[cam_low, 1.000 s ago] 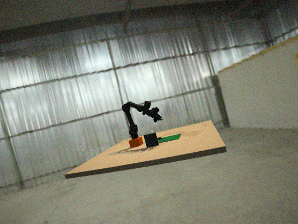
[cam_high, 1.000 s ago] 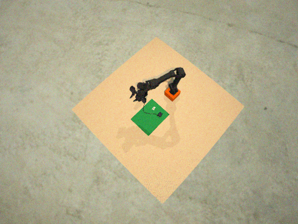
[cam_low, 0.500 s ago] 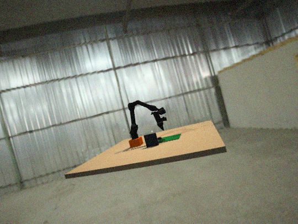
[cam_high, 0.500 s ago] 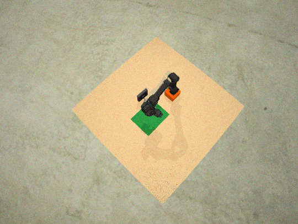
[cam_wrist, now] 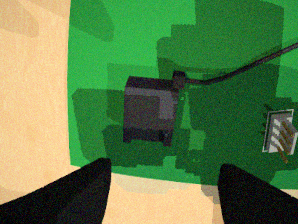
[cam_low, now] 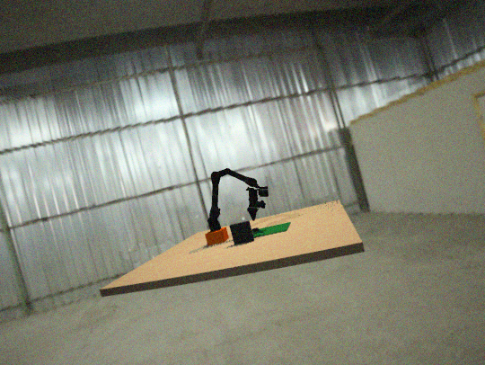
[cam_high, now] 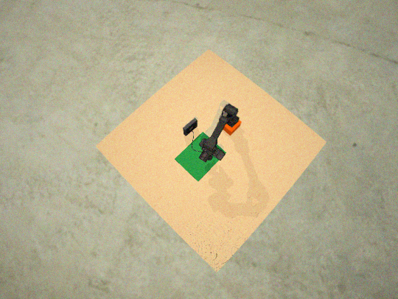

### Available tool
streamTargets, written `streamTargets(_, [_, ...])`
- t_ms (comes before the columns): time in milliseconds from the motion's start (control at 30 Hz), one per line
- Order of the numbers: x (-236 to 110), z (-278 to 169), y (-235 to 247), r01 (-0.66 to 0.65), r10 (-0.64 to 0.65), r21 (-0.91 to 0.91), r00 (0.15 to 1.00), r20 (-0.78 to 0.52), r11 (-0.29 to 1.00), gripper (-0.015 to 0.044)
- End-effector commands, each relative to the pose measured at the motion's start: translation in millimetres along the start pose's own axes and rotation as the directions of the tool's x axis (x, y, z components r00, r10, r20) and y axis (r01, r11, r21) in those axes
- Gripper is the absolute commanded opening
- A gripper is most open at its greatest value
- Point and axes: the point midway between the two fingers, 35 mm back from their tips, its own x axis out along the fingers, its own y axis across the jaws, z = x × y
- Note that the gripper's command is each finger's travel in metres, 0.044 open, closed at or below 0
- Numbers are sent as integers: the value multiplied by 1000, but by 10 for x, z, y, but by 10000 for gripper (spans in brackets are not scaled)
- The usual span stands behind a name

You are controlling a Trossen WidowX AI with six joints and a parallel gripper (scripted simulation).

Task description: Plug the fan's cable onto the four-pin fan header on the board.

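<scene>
A green board (cam_high: 187, 163) (cam_low: 276, 229) (cam_wrist: 120, 30) lies on the tan table. A dark plug (cam_wrist: 149, 110) lies on the board, and its thin black cable (cam_wrist: 233, 72) (cam_high: 193, 145) runs off to the black fan (cam_high: 189, 125) (cam_low: 242, 233), which stands beside the board. A small pale fan header (cam_wrist: 280, 131) sits on the board at the right edge of the wrist view, apart from the plug. My gripper (cam_wrist: 165, 172) (cam_high: 210, 155) (cam_low: 253, 216) is open and empty. It hangs above the board with the plug just ahead of its fingertips.
The arm stands on an orange base block (cam_high: 233, 129) (cam_low: 216, 236) behind the board. The tan table (cam_high: 265, 121) (cam_low: 314, 234) sits on a concrete floor, with a corrugated metal wall behind.
</scene>
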Motion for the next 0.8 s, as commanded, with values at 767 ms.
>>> streamTargets(767, [558,111,6,6,-6,8,1000,-17,1000,210])
